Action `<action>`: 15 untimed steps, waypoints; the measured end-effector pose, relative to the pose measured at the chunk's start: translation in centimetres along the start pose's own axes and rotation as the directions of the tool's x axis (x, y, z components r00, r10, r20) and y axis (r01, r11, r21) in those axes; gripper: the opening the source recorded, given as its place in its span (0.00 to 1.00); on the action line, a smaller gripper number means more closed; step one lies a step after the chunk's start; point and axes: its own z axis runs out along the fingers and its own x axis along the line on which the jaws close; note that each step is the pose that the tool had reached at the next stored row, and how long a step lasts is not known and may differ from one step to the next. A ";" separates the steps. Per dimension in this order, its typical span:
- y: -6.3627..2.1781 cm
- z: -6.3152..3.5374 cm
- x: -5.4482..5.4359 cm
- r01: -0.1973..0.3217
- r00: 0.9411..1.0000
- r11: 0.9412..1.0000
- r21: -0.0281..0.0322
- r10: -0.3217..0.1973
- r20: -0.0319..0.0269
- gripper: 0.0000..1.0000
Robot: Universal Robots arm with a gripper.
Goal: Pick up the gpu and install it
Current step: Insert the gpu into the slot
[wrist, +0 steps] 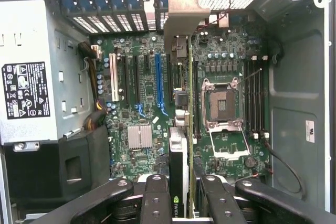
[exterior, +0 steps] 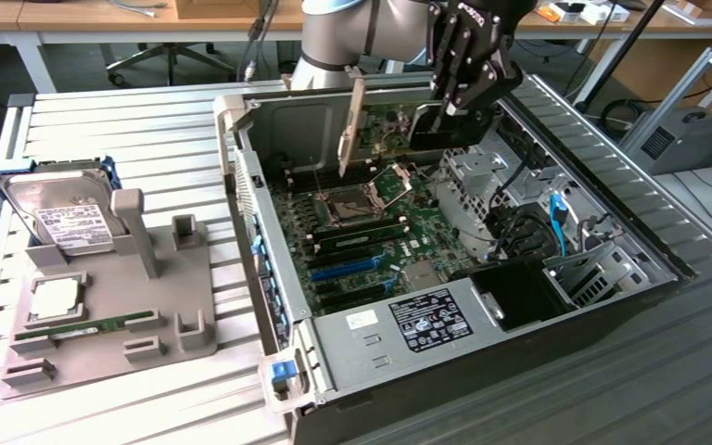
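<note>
The gpu (wrist: 178, 166) and the end effector (wrist: 182, 199) gripping it run off the wrist view's edge. Print on the power supply label (wrist: 25, 90) is too small to read.

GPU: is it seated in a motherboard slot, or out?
Out. The gpu hangs edge-down in the gripper, above the motherboard and apparently clear of its slots.

From where I stand little is legible: a small green logo mark (wrist: 176, 200) sits on the gpu (wrist: 178, 161), the black label (wrist: 25, 90) on the power supply (wrist: 63, 35) shows rows of warning and certification signs in print too fine to read, and the white label (exterior: 74, 227) on the hard drive (exterior: 47, 190) is unreadable.
</note>
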 end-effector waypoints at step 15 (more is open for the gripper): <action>0.67 3.31 0.1 0.000 1.000 1.000 0.000 0.000 0.000 0.27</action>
